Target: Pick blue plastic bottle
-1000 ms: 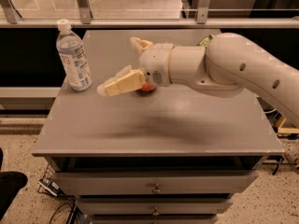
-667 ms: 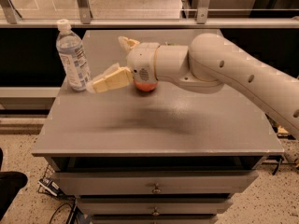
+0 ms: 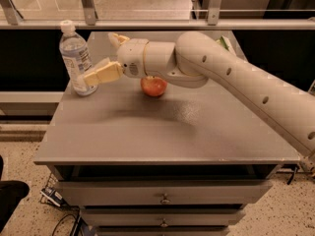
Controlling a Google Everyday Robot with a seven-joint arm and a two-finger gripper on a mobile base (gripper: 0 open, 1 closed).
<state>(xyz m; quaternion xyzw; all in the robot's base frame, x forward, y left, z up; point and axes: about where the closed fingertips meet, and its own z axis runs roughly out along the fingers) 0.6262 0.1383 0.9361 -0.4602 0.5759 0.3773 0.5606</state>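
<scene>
The blue plastic bottle (image 3: 75, 57) is clear, with a white cap and a pale label. It stands upright at the left rear of the grey table (image 3: 162, 132). My gripper (image 3: 100, 58) is open, just right of the bottle at its lower half. The near finger (image 3: 101, 74) reaches in front of the bottle's base, and the far finger (image 3: 117, 38) points up behind. The bottle is not between the fingers. The white arm stretches in from the right.
A red apple (image 3: 153, 86) sits on the table just under my wrist. A green object (image 3: 225, 43) shows behind the arm at the back right. A metal railing (image 3: 88, 4) runs behind the table, and drawers (image 3: 162, 198) are below its front edge.
My gripper has moved left across the table towards the bottle. The near finger now overlaps the bottle's base. The apple, earlier hidden by the gripper, now shows. The bottle has not moved.
</scene>
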